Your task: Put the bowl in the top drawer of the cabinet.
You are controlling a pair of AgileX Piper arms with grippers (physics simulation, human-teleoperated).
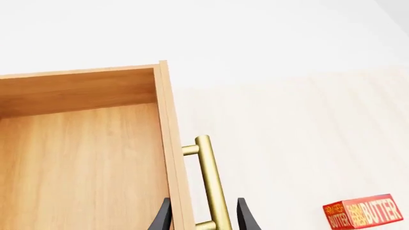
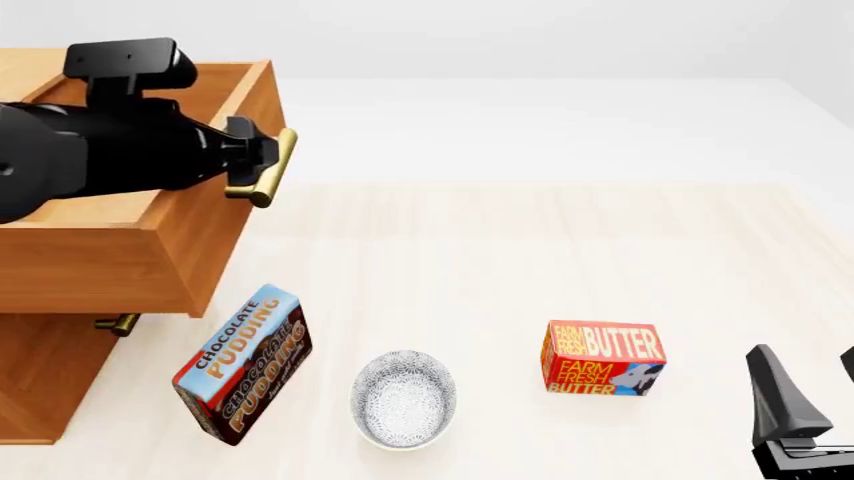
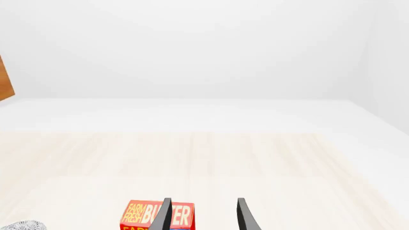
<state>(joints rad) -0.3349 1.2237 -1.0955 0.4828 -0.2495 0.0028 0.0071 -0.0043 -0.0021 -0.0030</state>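
Observation:
The bowl is small, white and finely patterned, and stands upright on the table near the front edge; a sliver of it shows in the right wrist view. The cabinet stands at the left with its top drawer pulled out and nothing inside. My left gripper is open, its fingers straddling the drawer's front panel and brass handle; in the front view it sits at the handle. My right gripper is open with nothing in it, low at the front right, well apart from the bowl.
A chocolate pudding box leans just left of the bowl, below the open drawer. A red butter box stands right of the bowl, between it and my right gripper. The lower drawer's brass handle shows under the open drawer.

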